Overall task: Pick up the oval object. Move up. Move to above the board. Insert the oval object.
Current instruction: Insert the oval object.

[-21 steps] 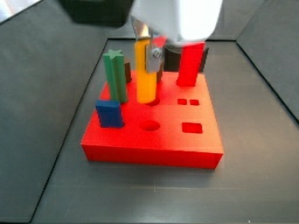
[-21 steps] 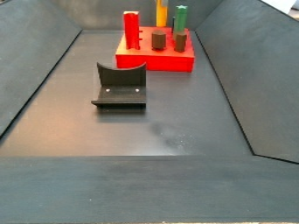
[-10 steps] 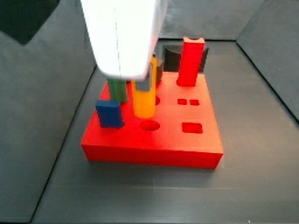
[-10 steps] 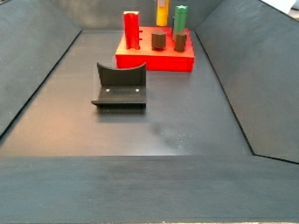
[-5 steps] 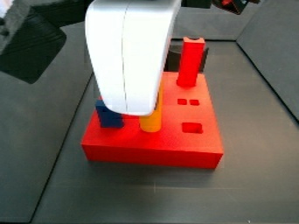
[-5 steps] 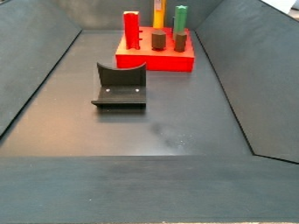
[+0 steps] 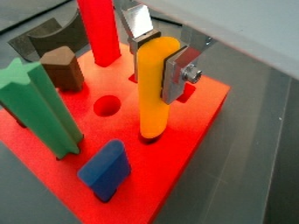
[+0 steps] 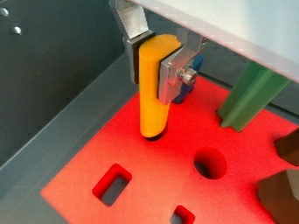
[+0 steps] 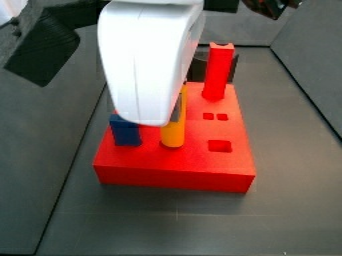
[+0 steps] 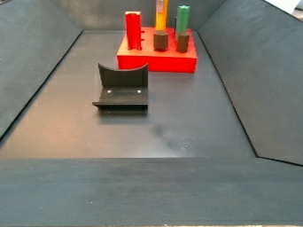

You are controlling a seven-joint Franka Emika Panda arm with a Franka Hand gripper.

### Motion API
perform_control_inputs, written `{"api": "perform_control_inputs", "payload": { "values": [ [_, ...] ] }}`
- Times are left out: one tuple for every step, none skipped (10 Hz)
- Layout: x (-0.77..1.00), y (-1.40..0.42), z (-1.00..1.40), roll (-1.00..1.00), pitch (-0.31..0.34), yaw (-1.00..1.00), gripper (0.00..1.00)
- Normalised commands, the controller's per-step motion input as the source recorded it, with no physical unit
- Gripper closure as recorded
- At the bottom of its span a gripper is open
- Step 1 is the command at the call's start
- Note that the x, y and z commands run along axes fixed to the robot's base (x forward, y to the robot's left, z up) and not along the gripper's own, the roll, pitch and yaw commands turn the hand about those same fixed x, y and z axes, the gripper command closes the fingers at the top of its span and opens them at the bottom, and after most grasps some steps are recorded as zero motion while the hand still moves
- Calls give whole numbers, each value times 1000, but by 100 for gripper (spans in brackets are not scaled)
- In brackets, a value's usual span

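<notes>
Oval object (image 7: 156, 86) stands upright on the board (image 7: 193, 149), its long axis vertical, the lower end in a hole. Gripper (image 7: 162, 54) holds its top: silver fingers (image 7: 139, 21) closed on it from 12 o'clock, straight above.

Oval object (image 7: 156, 87) upright in the board (image 7: 198, 122), between claw (image 7: 159, 54) fingers.

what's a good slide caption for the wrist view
Gripper holds the oval peg upright, its foot in the board.
</notes>
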Motion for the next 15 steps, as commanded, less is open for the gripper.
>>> {"api": "perform_control_inputs", "payload": {
  "values": [
    [-60,169,-220,-159,-53,0,100],
    [-26,211,0,-189,-26,-34,100],
    [0,74,-26,-213,-50,-3,100],
    [0,0,-131,-239,-91,0,100],
    [0,0,-260,-201,-86,0,100],
    [0,-6,-377,-111,-99,0,100],
    [0,-17,-397,-64,-91,40,100],
    [0,-46,-337,0,-90,89,100],
    [0,-117,-263,17,-24,23,100],
    [0,-146,-243,40,-3,0,100],
    [0,-189,-229,59,-6,0,100],
    [0,-163,-291,30,-43,0,100],
    [0,-149,-440,50,-84,0,100],
    [-6,-91,-360,21,-80,0,100],
    [0,0,-69,0,-91,0,100]
  ]
}}
